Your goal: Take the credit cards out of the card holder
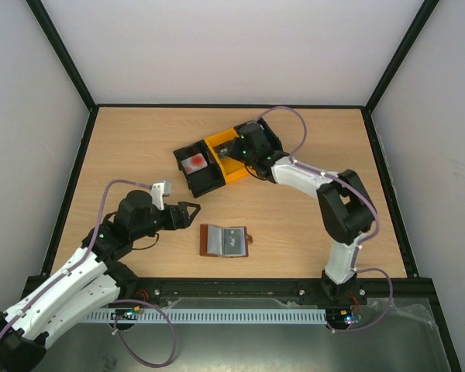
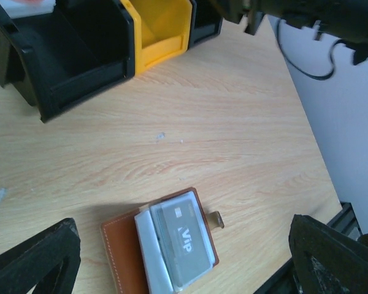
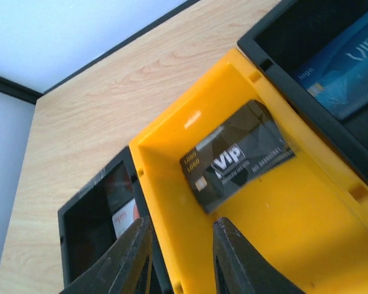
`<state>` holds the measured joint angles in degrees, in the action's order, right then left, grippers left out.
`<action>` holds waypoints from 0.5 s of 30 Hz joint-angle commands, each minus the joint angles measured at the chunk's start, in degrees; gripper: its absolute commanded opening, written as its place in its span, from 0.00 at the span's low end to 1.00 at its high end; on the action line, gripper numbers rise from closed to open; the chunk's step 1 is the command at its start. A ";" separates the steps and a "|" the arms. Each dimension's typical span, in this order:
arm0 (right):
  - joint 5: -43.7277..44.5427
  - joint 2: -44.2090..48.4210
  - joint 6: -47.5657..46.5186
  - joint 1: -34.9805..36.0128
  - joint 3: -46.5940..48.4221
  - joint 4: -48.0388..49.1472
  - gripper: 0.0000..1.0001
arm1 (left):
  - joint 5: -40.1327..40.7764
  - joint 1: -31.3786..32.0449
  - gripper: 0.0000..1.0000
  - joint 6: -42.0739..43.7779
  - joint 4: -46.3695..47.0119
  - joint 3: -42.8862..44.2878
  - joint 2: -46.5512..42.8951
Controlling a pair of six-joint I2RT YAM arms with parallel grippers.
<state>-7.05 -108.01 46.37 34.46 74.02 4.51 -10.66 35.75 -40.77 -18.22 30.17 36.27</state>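
Overhead, the card holder point(image 1: 224, 241) lies open by the middle of the desk's point(image 1: 310, 225) near edge, the left claw point(image 1: 188, 215) spread near it, the right claw point(image 1: 234, 153) over the orange bin point(image 1: 217, 146). Left wrist: a grey card point(image 2: 183, 237) sits in its sleeve point(image 2: 148, 245); unpinned, the holder may slide when that card is pulled. Right wrist: claw slightly parted, empty, above a dark card point(image 3: 238, 156) in the bin.

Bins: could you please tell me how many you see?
3, side by side: a black bin holding something red-and-white, the yellow bin holding a dark card, another black bin holding a blue card.
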 commanded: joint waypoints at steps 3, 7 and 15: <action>-2.72 11.10 -2.81 -0.27 -10.91 -5.35 0.29 | -9.62 -0.02 0.83 -2.97 6.95 -2.67 5.88; -3.75 19.67 -2.79 -0.10 -20.29 -6.04 0.29 | -13.16 0.85 0.76 -5.42 12.41 -3.87 10.22; -8.41 35.05 2.31 4.01 -37.43 -3.53 0.30 | -12.00 6.63 0.64 -8.34 21.74 -4.07 20.41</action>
<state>-13.23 -78.98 45.89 35.48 42.54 0.56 -21.28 39.99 -46.74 -4.03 26.55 52.53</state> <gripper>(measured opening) 0.295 0.658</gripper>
